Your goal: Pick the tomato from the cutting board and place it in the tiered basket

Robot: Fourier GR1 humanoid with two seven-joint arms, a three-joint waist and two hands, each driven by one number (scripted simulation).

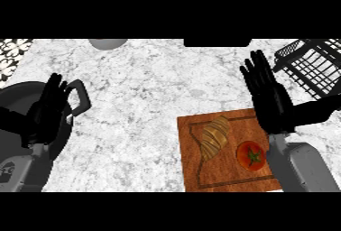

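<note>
On one cutting board [200, 173]: one tomato [251, 155], one croissant [214, 136]

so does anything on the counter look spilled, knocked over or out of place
Nothing stands out. The tomato and croissant lie side by side on the cutting board, apart from each other. The tiered basket sits at the far right. Both hands, left and right, are open.

One tomato [251, 155], one croissant [214, 136], one cutting board [226, 173], one basket [313, 63].
</note>
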